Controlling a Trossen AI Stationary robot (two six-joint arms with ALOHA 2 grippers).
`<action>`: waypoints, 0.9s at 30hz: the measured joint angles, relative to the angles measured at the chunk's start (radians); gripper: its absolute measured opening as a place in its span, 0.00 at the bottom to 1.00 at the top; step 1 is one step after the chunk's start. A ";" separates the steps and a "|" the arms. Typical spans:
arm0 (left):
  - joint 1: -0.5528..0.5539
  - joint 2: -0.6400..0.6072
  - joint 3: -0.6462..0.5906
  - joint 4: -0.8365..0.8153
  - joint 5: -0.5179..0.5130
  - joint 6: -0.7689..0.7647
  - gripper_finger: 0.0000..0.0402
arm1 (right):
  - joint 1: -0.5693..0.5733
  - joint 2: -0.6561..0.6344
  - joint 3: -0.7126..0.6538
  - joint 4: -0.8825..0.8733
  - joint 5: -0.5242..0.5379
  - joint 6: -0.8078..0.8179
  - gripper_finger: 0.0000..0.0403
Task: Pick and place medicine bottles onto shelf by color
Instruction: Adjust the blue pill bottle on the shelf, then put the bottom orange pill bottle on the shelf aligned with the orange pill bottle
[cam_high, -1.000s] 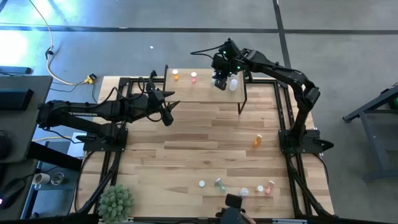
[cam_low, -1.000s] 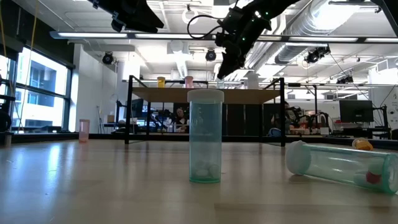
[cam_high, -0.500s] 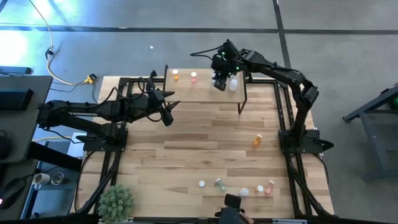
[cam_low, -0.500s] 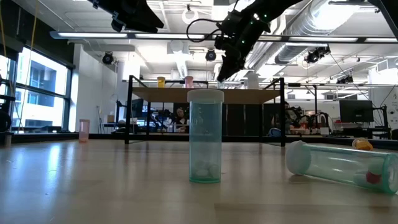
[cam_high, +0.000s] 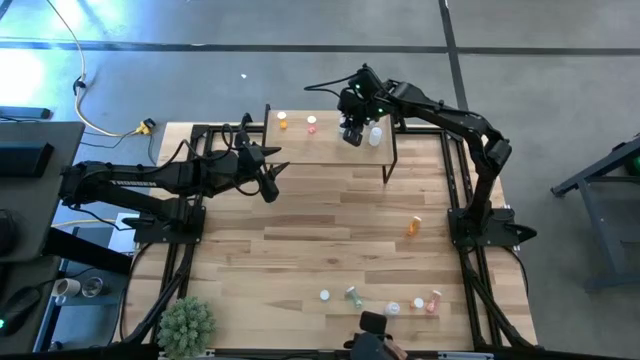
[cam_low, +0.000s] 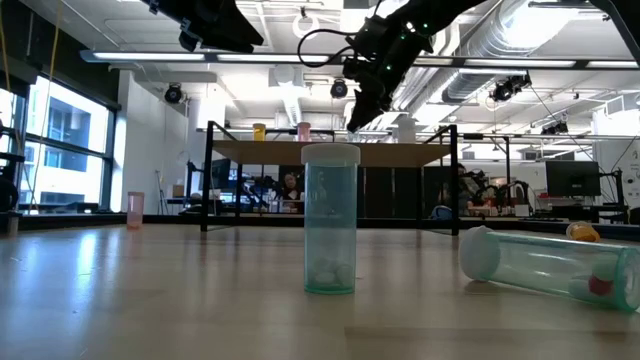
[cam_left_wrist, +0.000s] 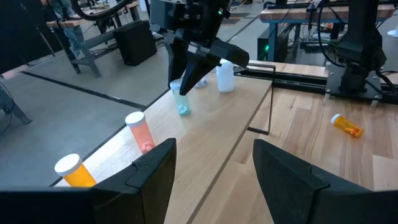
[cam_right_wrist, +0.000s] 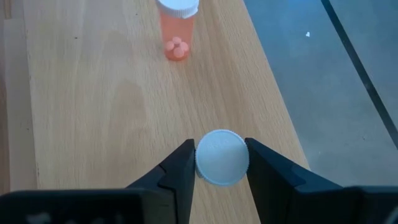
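The shelf (cam_high: 320, 150) stands at the table's far edge. On it stand an orange bottle (cam_high: 283, 121), a pink bottle (cam_high: 312, 124) and a white bottle (cam_high: 376, 135). My right gripper (cam_high: 350, 130) is over the shelf between the pink and white ones, shut on a green bottle (cam_left_wrist: 181, 102) with a white cap. My left gripper (cam_high: 272, 188) hangs open in the air off the shelf's near left corner, with nothing in it. My right gripper pinches the green bottle's white cap (cam_right_wrist: 222, 157) between its two fingers, one on each side of the cap's rim. The fingers slant down from above. The bottle stays upright below them, its base (cam_left_wrist: 182, 111) at the shelf board; I cannot tell whether it touches.
On the table an orange bottle (cam_high: 414, 226) lies at the right. Several more bottles sit near the front edge, among them a green one (cam_high: 353, 295) and a pink one (cam_high: 433, 300). A green plant (cam_high: 187, 322) stands at the near left corner.
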 joint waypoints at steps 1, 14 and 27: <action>0.000 0.000 0.000 0.000 0.000 0.000 0.51 | 0.000 0.000 0.000 0.000 0.000 0.000 0.30; 0.000 0.000 0.000 0.000 0.000 0.000 0.51 | 0.000 0.002 0.000 -0.001 0.002 -0.008 0.35; 0.000 0.000 0.000 0.000 0.000 0.000 0.51 | 0.000 0.001 0.000 0.023 0.002 -0.008 0.45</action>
